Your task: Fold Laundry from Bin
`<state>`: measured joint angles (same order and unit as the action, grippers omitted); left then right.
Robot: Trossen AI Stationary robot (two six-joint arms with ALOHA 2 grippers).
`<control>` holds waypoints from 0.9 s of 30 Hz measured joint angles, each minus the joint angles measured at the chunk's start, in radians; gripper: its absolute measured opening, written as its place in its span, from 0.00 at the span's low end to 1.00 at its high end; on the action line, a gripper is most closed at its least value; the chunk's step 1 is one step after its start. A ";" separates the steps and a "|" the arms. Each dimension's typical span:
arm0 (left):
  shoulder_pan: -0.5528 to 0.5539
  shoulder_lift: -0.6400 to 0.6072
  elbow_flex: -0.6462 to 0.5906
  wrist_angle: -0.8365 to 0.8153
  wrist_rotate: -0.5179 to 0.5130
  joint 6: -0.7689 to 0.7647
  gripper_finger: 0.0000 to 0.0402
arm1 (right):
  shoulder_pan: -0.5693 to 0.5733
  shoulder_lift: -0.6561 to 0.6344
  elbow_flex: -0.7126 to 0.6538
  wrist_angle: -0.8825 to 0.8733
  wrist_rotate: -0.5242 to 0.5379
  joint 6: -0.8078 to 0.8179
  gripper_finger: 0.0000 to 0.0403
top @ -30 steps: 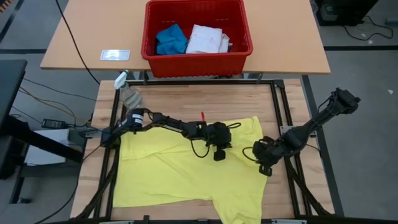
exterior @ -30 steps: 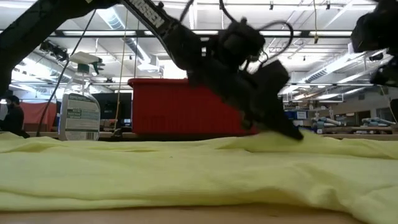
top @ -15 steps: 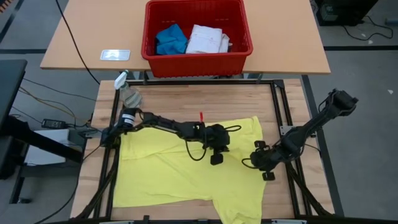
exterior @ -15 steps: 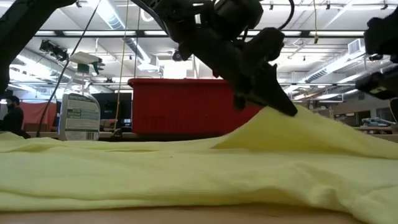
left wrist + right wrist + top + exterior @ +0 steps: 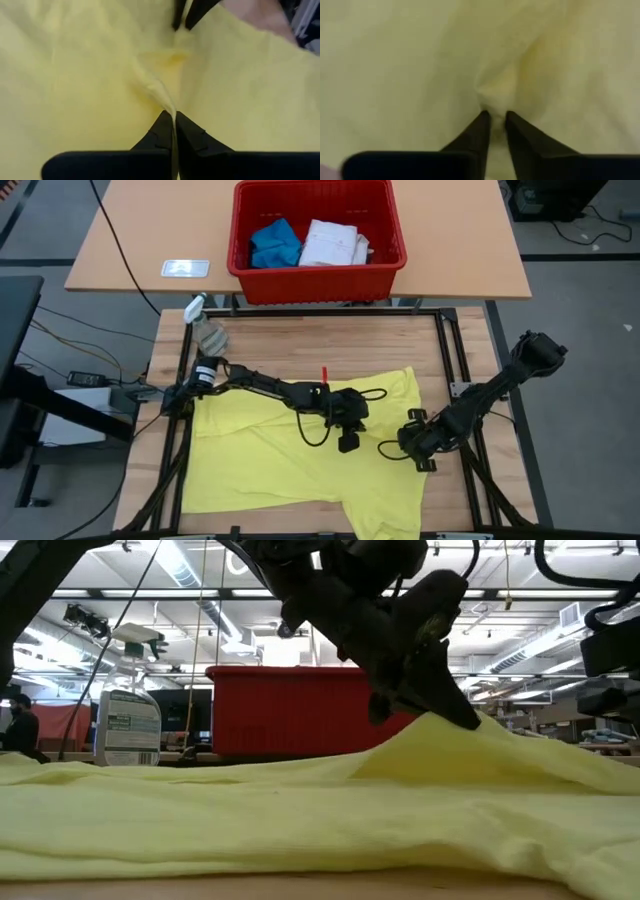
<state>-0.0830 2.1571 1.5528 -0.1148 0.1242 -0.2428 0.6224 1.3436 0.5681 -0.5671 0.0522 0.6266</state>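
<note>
We held our left gripper point(image 5: 348, 442) pinched closed at frame centre, and our right gripper point(image 5: 415, 457) low at centre-right, fingers nearly together.

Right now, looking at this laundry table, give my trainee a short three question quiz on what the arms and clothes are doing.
1. True or false: the left gripper has its jaws shut on a pinched ridge of the yellow T-shirt.
2. Multiple choice: where is the white shirt? A) spread on the wooden table B) in the red bin beside the blue piece C) hanging from the right gripper
3. Fill in: in the low view the yellow cloth rises in a peak under the ____ gripper.

Key: 1 true; 2 B; 3 left.
</note>
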 joint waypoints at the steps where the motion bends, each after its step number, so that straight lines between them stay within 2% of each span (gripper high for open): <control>1: 0.000 0.000 0.000 -0.010 -0.001 -0.001 0.02 | 0.000 -0.008 0.007 -0.010 -0.012 0.005 0.10; 3: 0.000 0.000 0.000 -0.017 -0.007 -0.004 0.02 | 0.000 -0.037 0.029 -0.018 -0.044 0.002 0.03; 9: 0.009 0.000 0.000 -0.006 -0.012 -0.013 0.02 | -0.021 -0.147 0.065 -0.046 -0.158 0.048 0.02; 13: 0.014 0.000 0.000 -0.026 -0.015 -0.018 0.02 | -0.093 -0.222 0.070 -0.108 -0.223 0.062 0.02; 16: 0.023 0.001 0.000 -0.032 -0.033 -0.018 0.02 | -0.156 -0.275 0.070 -0.181 -0.224 0.077 0.03; 19: 0.039 0.001 0.000 -0.026 -0.046 -0.018 0.02 | -0.201 -0.316 0.070 -0.230 -0.178 0.071 0.04; 23: 0.062 0.001 0.000 -0.031 -0.049 -0.018 0.02 | -0.230 -0.330 0.070 -0.240 -0.122 0.061 0.08; 27: 0.070 0.001 0.000 -0.031 -0.052 -0.030 0.02 | -0.233 -0.318 0.061 -0.212 -0.129 0.083 0.14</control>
<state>-0.0132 2.1578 1.5528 -0.1459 0.0719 -0.2730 0.3895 1.0253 0.6294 -0.7791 -0.0771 0.7101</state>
